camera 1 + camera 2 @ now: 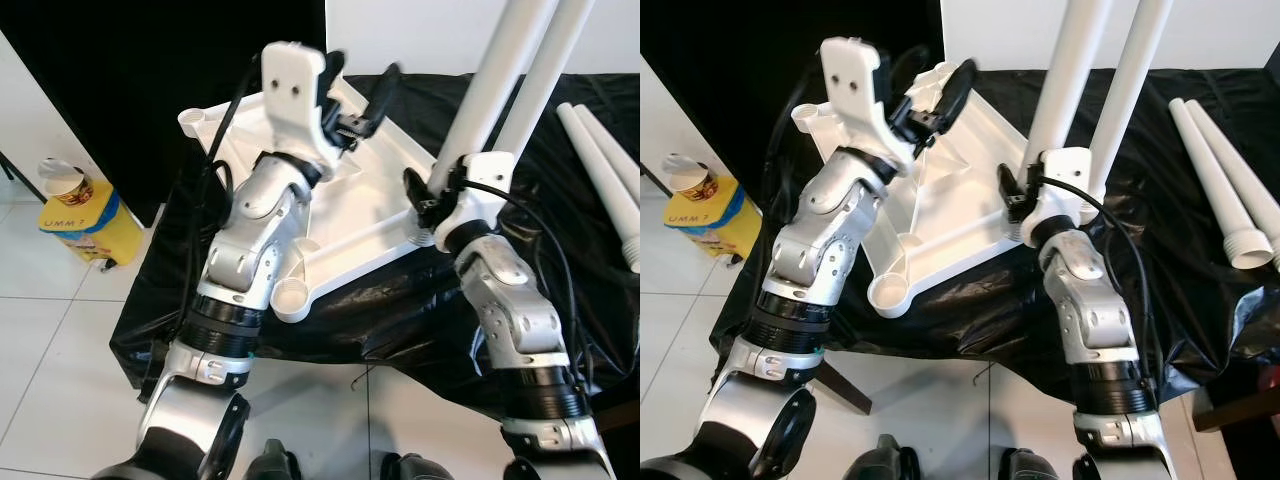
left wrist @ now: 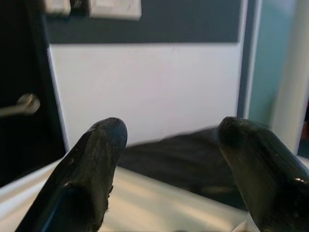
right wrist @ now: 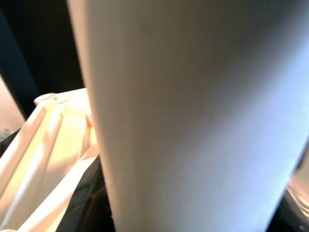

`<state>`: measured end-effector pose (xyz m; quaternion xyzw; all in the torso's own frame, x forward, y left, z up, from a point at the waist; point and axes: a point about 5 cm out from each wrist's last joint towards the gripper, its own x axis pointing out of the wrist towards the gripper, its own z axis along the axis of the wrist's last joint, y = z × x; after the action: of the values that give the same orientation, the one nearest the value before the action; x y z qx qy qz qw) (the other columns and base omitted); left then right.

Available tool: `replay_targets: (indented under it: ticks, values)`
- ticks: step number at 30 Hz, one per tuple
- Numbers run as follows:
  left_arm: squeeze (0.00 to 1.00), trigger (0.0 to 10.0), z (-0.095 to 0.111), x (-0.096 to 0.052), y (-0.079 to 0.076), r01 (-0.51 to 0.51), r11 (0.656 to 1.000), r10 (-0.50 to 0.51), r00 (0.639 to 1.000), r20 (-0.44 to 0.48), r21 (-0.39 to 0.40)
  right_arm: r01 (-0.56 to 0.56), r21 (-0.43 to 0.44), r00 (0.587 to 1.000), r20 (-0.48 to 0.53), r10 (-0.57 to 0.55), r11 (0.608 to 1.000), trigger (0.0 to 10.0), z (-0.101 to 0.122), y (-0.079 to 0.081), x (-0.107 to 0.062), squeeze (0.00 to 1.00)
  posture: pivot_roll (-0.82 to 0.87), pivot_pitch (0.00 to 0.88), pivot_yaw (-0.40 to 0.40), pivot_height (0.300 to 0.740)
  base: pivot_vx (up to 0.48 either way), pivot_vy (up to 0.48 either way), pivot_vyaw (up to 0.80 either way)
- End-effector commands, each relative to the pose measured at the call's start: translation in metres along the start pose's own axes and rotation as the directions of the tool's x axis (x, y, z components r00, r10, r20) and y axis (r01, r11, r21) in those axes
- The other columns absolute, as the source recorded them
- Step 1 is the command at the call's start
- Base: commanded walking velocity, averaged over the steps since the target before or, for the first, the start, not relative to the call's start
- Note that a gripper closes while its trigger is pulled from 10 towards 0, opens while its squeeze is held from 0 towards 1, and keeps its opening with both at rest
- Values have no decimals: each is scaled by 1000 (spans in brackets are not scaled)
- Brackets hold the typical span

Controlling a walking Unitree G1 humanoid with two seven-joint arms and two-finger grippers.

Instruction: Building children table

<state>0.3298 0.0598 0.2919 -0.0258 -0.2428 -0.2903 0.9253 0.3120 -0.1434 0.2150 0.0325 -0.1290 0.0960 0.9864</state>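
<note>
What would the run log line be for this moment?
left hand: open over tabletop | right hand: gripping upright leg | loose legs: on black sheet

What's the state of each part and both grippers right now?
Tabletop: upside down on the black sheet, tilted, near corner socket empty.
Two standing legs: upright at the tabletop's right side.
Two spare legs: lying loose on the sheet, right.
Left gripper: open, above the tabletop, holding nothing.
Right gripper: at the base of a standing leg; grip unclear.
Cup: upright on a yellow box, floor left.
</note>
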Motion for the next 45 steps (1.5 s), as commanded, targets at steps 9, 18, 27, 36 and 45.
replay_targets:
  ticks: [9,18,27,36,45]
  values:
    - [0,10000,-60,-16,12,15,995,19,942,-336,98,55,-44,988,147,-48,998,10000,24,-10,-30,0,-97,170,156,740,0,0,0]
    - [0,10000,-93,-45,35,58,965,90,844,-528,257,15,-12,983,185,-13,1000,10000,28,-1,-45,0,-114,140,121,740,0,0,0]
    - [0,10000,-105,-70,37,130,971,23,786,-618,200,-50,-21,978,201,53,999,10000,36,-4,-41,0,-93,122,70,740,0,0,0]
    - [0,10000,-113,-100,28,205,974,-80,705,-705,94,-75,-24,973,219,78,997,10000,40,-1,-35,0,-65,121,68,740,0,0,0]
    - [0,10000,-87,-105,81,-98,955,251,770,-586,280,-85,4,974,212,82,996,10000,35,4,-35,0,-43,127,71,740,0,0,0]
